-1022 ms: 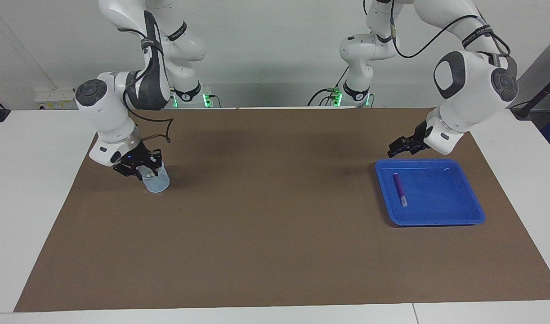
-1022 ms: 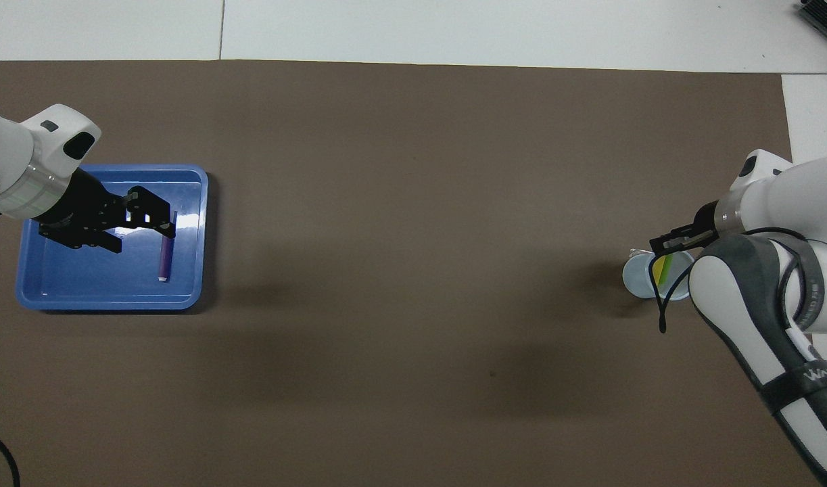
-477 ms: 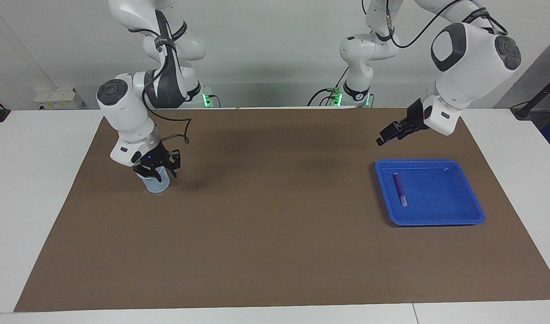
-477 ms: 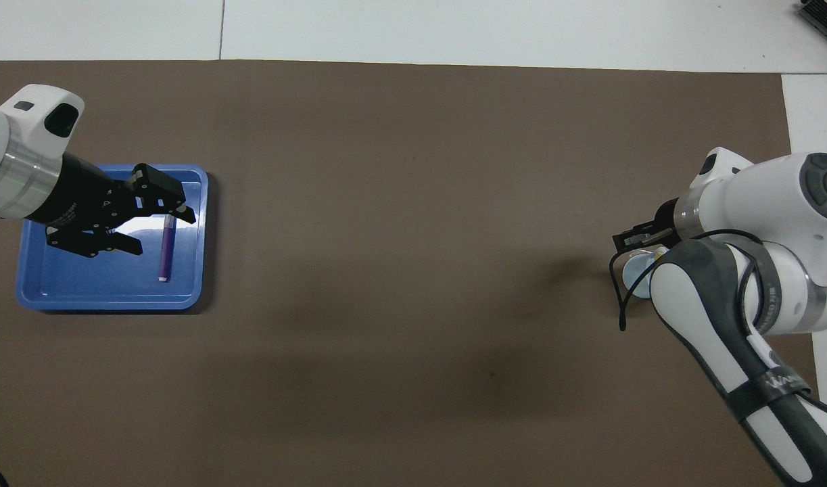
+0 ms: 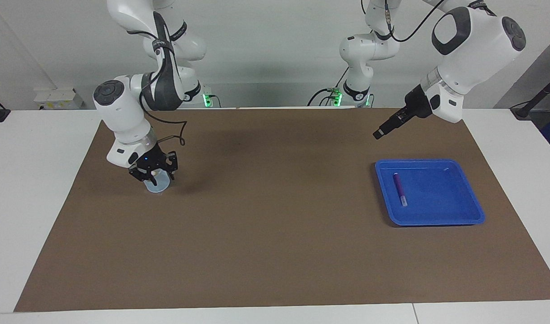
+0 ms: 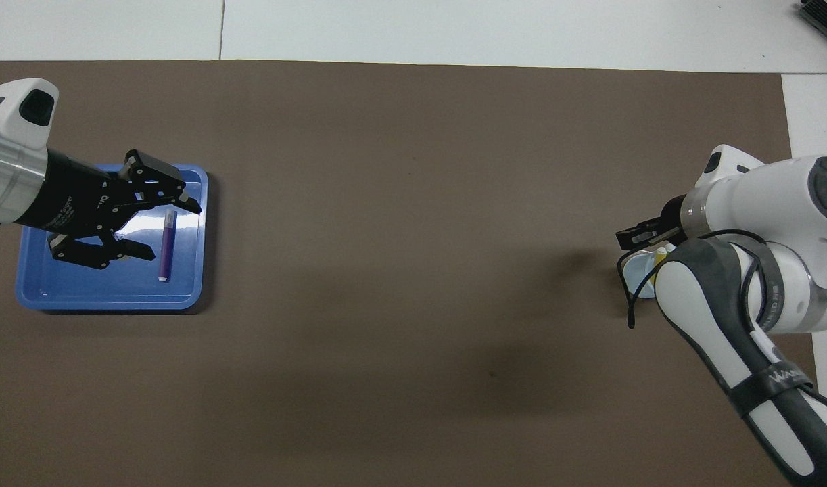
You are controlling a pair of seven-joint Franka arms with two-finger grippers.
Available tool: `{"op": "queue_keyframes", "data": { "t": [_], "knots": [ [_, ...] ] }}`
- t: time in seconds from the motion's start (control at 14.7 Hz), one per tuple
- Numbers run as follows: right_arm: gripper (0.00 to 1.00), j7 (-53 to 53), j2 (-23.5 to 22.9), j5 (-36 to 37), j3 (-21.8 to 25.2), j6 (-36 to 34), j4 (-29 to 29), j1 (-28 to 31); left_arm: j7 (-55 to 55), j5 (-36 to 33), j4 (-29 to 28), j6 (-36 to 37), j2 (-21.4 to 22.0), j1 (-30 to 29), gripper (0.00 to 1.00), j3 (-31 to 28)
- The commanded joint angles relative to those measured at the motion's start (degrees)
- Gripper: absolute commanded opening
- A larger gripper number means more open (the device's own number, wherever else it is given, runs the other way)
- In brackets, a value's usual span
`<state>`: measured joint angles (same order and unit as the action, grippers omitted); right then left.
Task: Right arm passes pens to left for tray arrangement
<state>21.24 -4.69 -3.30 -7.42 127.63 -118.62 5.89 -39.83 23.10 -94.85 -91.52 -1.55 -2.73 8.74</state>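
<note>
Purple pen [image 5: 399, 189] in tray [image 5: 463, 211]; left tool [image 6: 163, 226] spread, raised above. Right tool [image 5: 153, 173] at cup [image 5: 158, 185], grip unclear.

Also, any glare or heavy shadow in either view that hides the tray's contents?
Overhead view: a white glare patch on the tray floor beside the purple pen, which stays readable; the left gripper overlaps part of the tray. Facing view: no glare there, only soft shadows on the mat.
</note>
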Motion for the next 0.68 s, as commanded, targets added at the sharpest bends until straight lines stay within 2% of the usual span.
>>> {"op": "queue_keyframes", "data": {
  "t": [0.0,0.48,0.61],
  "knots": [
    [0.57,3.54,0.12,-1.18,-0.31,3.15,-2.22,1.76,-4.46,1.25,-0.69,-1.54,1.28,0.53,0.88,-0.22],
    [0.57,2.75,0.56,-1.18,-0.31,-0.01,-2.67,1.93,-8.07,3.18,-4.64,-3.83,3.12,1.15,0.88,-0.21],
    [0.53,2.84,0.65,-1.18,-0.31,-1.76,-2.49,2.9,-8.43,3.89,-5.35,-3.75,3.57,1.15,0.88,-0.21]
  ]
}}
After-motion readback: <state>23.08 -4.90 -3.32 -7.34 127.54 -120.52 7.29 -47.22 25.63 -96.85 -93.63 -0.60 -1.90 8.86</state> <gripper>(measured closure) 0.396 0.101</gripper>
